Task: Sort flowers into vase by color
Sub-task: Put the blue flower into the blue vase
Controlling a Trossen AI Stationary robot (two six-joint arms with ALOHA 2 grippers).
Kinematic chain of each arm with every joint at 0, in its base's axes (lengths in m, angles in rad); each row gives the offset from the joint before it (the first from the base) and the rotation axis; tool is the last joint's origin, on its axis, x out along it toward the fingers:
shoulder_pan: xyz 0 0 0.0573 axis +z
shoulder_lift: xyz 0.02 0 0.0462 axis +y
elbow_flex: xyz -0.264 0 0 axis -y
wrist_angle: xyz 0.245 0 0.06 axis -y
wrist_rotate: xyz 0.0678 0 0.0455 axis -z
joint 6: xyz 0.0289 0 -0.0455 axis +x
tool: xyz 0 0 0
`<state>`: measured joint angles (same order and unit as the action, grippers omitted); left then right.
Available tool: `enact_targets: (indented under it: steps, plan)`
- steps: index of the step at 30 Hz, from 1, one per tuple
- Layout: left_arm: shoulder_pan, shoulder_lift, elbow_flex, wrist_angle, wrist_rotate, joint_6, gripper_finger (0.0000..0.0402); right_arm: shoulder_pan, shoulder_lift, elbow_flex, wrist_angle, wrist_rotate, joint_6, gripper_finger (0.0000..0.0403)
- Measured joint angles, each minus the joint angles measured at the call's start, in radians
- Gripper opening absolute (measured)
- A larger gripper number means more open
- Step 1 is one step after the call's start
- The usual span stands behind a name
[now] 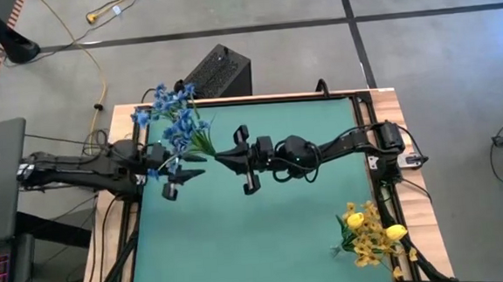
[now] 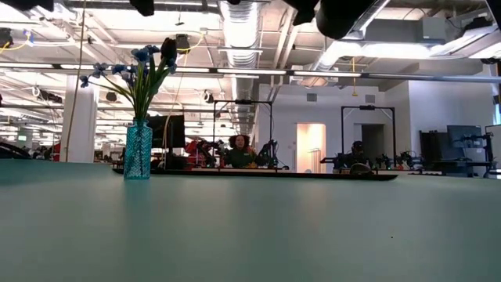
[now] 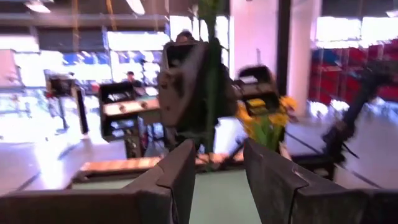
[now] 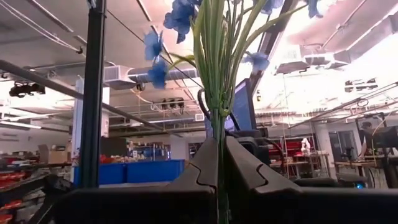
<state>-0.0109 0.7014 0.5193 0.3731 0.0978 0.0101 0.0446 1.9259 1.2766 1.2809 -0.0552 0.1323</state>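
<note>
Right tool (image 4: 219, 163): clenched on a bundle of green stems (image 4: 217, 74), its grip point partly masked by its own fingers. Left tool (image 1: 168, 183): fingers parted around nothing, just beside the stems. Blue flowers (image 1: 173, 119): clustered blossoms fanning above the bench's (image 1: 267, 245) far left part. Blue glass vase (image 2: 138, 151): holds more blue sprigs. Yellow flowers (image 1: 369, 232): near right corner, container hidden.

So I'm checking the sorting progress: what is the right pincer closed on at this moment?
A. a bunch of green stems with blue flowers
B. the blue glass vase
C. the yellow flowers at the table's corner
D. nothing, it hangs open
A: in the right wrist view the right pincer is shut on the green stems of the blue flowers; the yellow flowers lie apart at the table's corner.
</note>
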Motion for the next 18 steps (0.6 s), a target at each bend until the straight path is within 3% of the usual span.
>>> enact_targets:
  steps: [8,18]
  plan:
    - [-0.002,0.086,-0.019,0.206,0.011,0.014,0.0125,0.017,0.000,0.001,-0.092,0.000,-0.020,0.0035]
    - [-0.002,0.062,-0.018,0.220,0.028,0.053,0.0125,0.021,0.000,0.001,-0.141,0.030,-0.052,0.0035]
